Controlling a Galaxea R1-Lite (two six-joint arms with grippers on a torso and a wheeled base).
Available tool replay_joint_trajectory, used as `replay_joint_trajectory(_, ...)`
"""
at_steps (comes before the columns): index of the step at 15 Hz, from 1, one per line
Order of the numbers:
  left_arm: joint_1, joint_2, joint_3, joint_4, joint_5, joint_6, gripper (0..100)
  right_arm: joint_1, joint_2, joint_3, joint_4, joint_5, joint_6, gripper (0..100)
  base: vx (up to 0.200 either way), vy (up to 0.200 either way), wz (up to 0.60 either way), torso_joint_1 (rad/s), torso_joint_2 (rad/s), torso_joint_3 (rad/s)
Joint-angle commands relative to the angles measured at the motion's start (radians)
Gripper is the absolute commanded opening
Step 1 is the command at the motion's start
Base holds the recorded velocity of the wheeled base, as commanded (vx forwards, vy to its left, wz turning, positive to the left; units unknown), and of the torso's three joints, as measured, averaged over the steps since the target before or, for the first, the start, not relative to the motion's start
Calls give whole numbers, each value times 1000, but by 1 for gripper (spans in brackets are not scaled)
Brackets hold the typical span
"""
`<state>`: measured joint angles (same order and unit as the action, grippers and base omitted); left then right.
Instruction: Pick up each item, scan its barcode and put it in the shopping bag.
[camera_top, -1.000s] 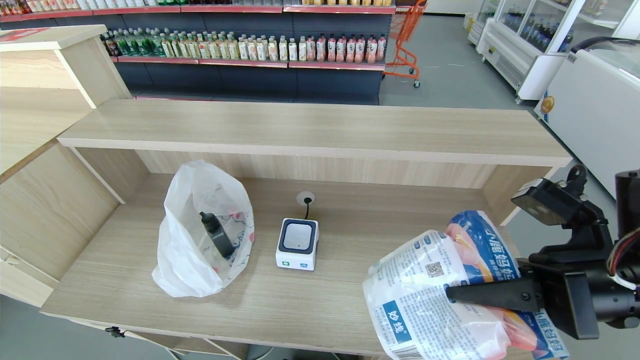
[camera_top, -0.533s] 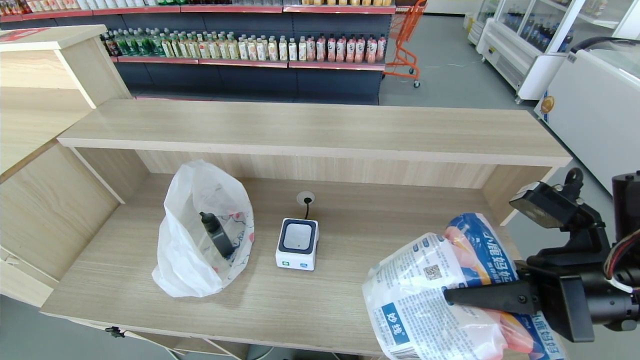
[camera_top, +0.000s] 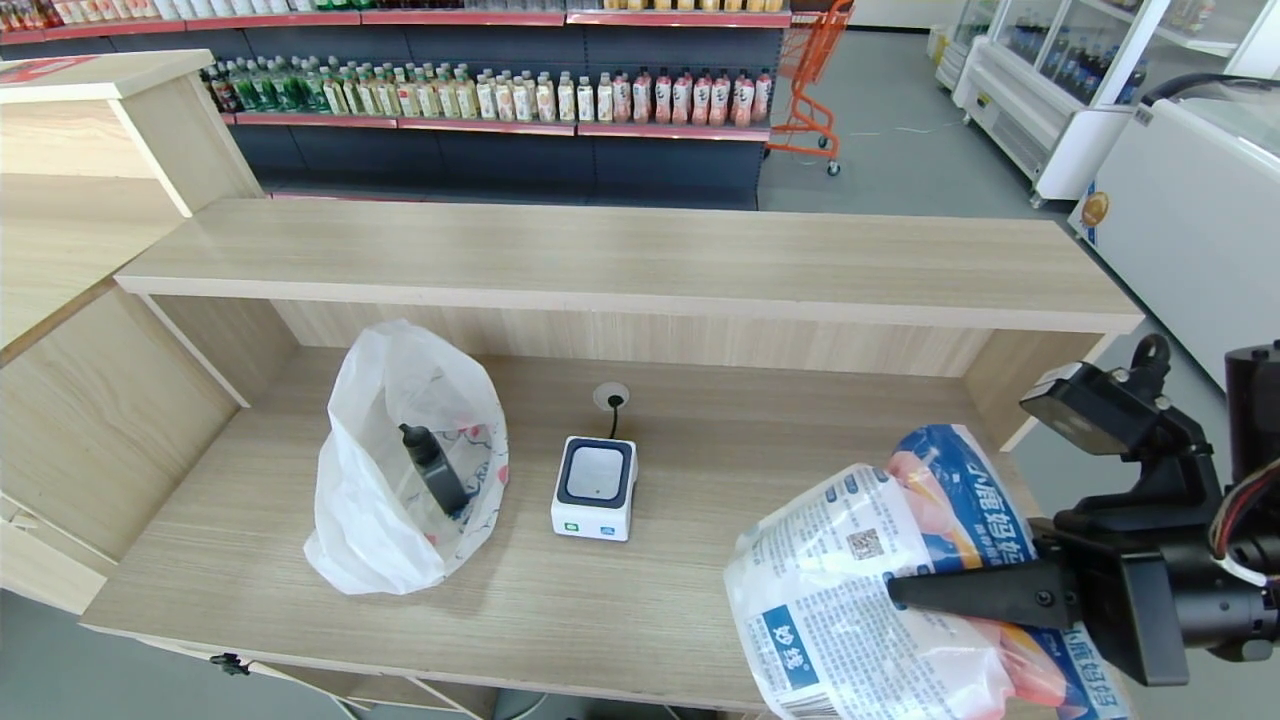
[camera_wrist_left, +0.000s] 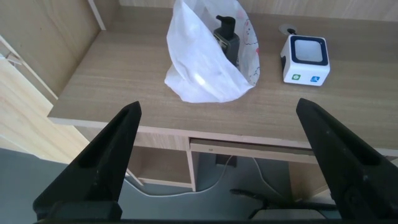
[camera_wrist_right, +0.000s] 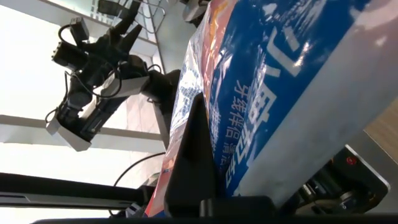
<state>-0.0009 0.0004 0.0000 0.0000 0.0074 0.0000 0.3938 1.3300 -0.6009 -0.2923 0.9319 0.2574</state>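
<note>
Currently your right gripper is clamping the plastic pack, holding it over the counter's near right corner, printed face pointing upward. The scanner is sitting to the pack's left and slightly ahead, its window facing up, with the shopping bag standing further left. Your left gripper is hanging open, off the counter's near edge, so the right arm is the nearer one.

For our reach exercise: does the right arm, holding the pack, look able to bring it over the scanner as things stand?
Probably yes: only open counter lies between the pack in the right tool and the scanner; the shopping bag stands beyond it.
</note>
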Motion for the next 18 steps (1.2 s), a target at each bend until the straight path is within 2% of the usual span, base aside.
replay_joint_trajectory(1,1,0,0,0,0,0,100,0,0,3,-1,-1,-14,0,0,0,0,0,0,0)
replay_joint_trajectory(3,-1,0,0,0,0,0,100,-24,-8,0,2,-31,-247,0,0,0,0,0,0,0)
replay_joint_trajectory(5,1,0,0,0,0,0,100,-66,-46,19,4,-220,-530,0,0,0,0,0,0,0)
replay_joint_trajectory(8,-1,0,0,0,0,0,100,-124,-130,81,2,-397,-748,0,0,0,0,0,0,0)
replay_joint_trajectory(11,1,0,0,0,0,0,100,-168,-206,128,-1,-466,-968,0,0,0,0,0,0,0)
replay_joint_trajectory(13,-1,0,0,0,0,0,100,-156,-239,167,-1,-464,-1018,0,0,0,0,0,0,0)
replay_joint_trajectory(18,-1,0,0,0,0,2,100,-139,-276,185,4,-463,-1015,0,0,0,0,0,0,0)
